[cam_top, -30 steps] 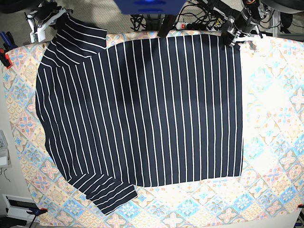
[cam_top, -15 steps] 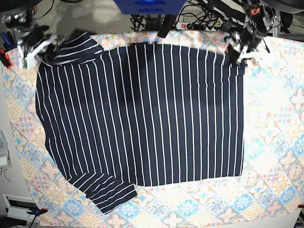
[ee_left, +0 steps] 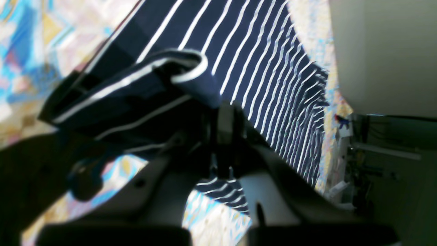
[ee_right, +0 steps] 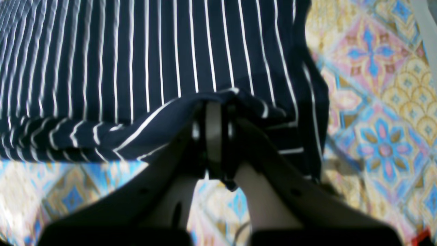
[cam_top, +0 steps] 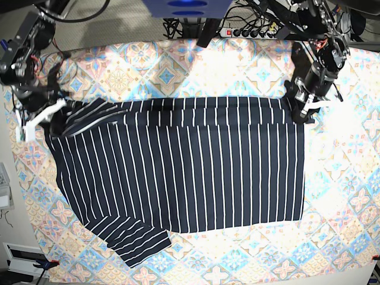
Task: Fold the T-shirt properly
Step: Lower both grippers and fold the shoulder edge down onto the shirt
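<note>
The dark navy pinstriped T-shirt [cam_top: 190, 172] lies spread on the tablecloth, its far edge lifted and doubled over toward the front. At the right end of that edge my left gripper [cam_top: 300, 109] is shut on the cloth; the left wrist view shows a bunched hem of the T-shirt [ee_left: 191, 68] pinched at the gripper [ee_left: 222, 118]. My right gripper [cam_top: 50, 114] is shut on the far left corner by the sleeve. In the right wrist view, a fold of the T-shirt [ee_right: 170, 68] is clamped at that gripper [ee_right: 213, 114]. The near left sleeve [cam_top: 133, 240] lies flat.
A pastel diamond-tile tablecloth [cam_top: 166, 71] covers the table. Cables and a power strip [cam_top: 249, 31] lie behind the far edge beside the blue robot base [cam_top: 187, 6]. A clamp [cam_top: 44, 264] grips the tablecloth's front left corner.
Both grippers have carried the shirt's far edge toward the front, folding the back strip over. The tablecloth at the back now shows.
</note>
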`<state>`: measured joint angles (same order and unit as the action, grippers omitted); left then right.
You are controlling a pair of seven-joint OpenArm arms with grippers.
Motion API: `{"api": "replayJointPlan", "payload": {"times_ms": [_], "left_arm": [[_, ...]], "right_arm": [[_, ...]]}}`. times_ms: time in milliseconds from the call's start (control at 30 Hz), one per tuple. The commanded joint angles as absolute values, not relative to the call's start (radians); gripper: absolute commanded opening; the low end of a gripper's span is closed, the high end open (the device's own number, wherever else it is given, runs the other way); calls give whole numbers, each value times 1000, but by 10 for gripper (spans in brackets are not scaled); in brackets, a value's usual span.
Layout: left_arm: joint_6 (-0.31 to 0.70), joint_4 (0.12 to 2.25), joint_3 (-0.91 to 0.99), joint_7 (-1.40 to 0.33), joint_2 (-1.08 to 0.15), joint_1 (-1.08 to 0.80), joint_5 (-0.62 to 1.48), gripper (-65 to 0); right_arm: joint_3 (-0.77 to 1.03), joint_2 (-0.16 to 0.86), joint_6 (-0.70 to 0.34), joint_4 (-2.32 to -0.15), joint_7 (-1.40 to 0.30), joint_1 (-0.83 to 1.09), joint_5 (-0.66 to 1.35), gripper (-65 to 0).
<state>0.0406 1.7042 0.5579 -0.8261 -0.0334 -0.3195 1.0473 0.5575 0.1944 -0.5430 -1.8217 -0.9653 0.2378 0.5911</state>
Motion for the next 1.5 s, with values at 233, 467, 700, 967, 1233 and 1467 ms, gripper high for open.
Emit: {"api": "replayJointPlan", "payload": {"times_ms": [233, 467, 700, 967, 1233, 1467], "left_arm": [[53, 1578, 558, -816, -42, -191, 1013, -650], [53, 1572, 561, -816, -42, -130, 957, -650], [53, 1478, 561, -774, -44, -88, 943, -650], [48, 1454, 562, -763, -44, -70, 908, -619], [21, 1454, 562, -763, -41, -94, 900, -361], [18, 1477, 562, -759, -36, -163, 924, -347]], "right_arm": [[495, 211, -544, -1673, -944, 91, 602, -650], [437, 211, -544, -1567, -935, -7, 601, -650], [410, 211, -544, -1451, -928, -108, 601, -648], [410, 211, -544, -1395, -832, -119, 453, -587], [418, 211, -544, -1451, -835, -54, 444, -424], [460, 211, -544, -1558, -835, 64, 444, -426]]}}
